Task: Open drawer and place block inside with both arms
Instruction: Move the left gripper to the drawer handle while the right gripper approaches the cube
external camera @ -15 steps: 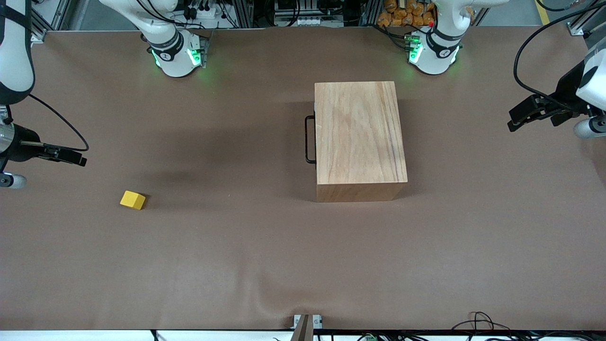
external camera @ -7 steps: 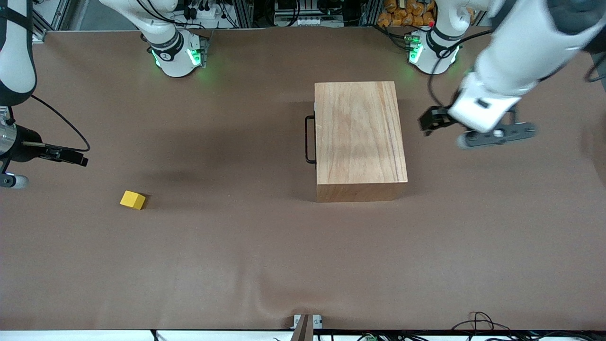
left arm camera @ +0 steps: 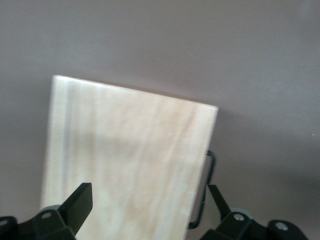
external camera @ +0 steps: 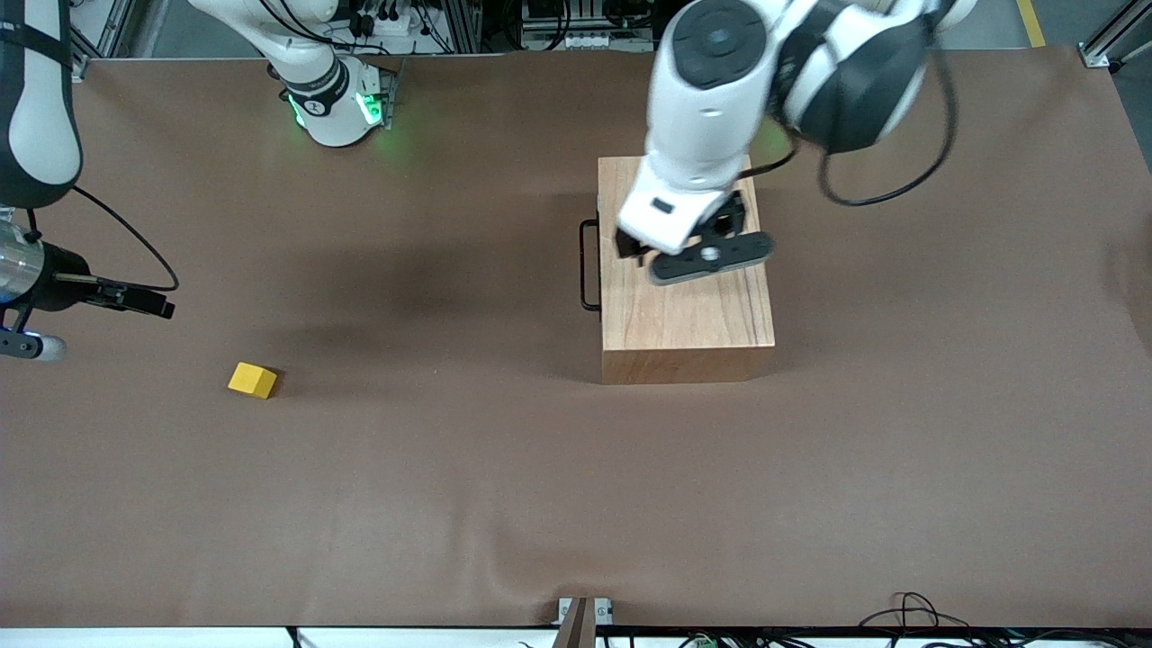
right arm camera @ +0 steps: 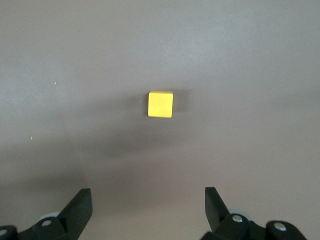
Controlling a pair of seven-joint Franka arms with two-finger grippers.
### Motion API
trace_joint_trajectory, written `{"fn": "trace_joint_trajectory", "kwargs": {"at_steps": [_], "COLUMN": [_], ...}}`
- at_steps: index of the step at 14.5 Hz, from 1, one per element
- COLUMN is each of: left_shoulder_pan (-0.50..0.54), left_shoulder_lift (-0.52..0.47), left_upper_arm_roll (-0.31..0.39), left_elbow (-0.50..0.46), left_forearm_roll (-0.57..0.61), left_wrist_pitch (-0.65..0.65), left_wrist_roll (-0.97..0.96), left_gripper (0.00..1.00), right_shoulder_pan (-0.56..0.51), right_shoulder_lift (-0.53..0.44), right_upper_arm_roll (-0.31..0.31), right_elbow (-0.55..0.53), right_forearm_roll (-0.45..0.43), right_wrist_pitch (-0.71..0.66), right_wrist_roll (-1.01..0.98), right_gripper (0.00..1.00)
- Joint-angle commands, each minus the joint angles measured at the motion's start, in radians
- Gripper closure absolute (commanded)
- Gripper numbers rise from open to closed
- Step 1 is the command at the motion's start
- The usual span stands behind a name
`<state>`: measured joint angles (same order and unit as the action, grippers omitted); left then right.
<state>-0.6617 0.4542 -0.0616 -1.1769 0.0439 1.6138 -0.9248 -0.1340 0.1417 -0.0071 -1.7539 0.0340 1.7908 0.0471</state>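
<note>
The wooden cabinet stands mid-table toward the left arm's end. Its drawer is shut, and the black loop handle faces the right arm's end. My left gripper hangs over the cabinet top near the handle edge. It is open and empty in the left wrist view, where the cabinet top and the handle lie below it. The yellow block lies on the table toward the right arm's end. My right gripper is open and empty above the table, and the block shows ahead of it.
The brown table cover has a low wrinkle near the front edge. The right arm's base glows green at the back. Loose cables lie at the front edge toward the left arm's end.
My left arm has swung in from the table's end to over the cabinet top. My right gripper has shifted slightly. The block and cabinet have not moved.
</note>
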Motion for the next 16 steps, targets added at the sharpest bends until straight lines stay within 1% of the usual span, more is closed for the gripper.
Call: {"fn": "trace_joint_trajectory", "kwargs": {"at_steps": [1,3,4,6,8,10,12,14,16], "left_shoulder_pan": [-0.019,-0.035,-0.065,-0.105,-0.142,-0.188,-0.242,-0.312,-0.376], "left_shoulder_lift": [0.098,0.122,0.141,0.178,0.216,0.245,0.282,0.314,0.363], "left_upper_arm_roll": [0.022,0.023,0.031,0.055,0.056,0.065,0.083,0.140,0.207], "left_elbow": [0.135,0.138,0.146,0.168,0.172,0.174,0.172,0.169,0.169], "left_forearm_roll": [0.017,0.017,0.019,0.017,0.017,0.016,0.017,0.017,0.016], "left_wrist_pitch": [0.037,0.102,0.126,0.141,0.196,0.227,0.248,0.235,0.172], "left_wrist_roll": [-0.005,0.018,0.018,0.017,0.009,-0.057,-0.098,-0.115,-0.115], "left_gripper": [0.00,0.00,0.00,0.00,0.00,0.00,0.00,0.00,0.00], "right_shoulder_pan": [-0.004,-0.004,-0.003,-0.001,-0.001,-0.006,-0.001,-0.007,0.022], "right_shoulder_lift": [-0.047,-0.047,-0.047,-0.047,-0.042,-0.030,0.045,0.103,0.192], "right_upper_arm_roll": [0.006,0.006,0.006,0.006,0.006,0.006,0.006,0.006,0.004], "right_elbow": [-0.082,-0.091,-0.096,-0.107,-0.143,-0.203,-0.199,-0.162,-0.067], "right_forearm_roll": [-0.003,-0.003,-0.003,-0.003,-0.003,-0.003,0.006,0.009,-0.020], "right_wrist_pitch": [0.058,0.059,0.062,0.093,0.152,0.275,0.369,0.381,0.369], "right_wrist_roll": [0.002,0.002,0.002,0.002,0.002,0.002,0.005,0.014,0.014], "right_gripper": [0.00,0.00,0.00,0.00,0.00,0.00,0.00,0.00,0.00]}}
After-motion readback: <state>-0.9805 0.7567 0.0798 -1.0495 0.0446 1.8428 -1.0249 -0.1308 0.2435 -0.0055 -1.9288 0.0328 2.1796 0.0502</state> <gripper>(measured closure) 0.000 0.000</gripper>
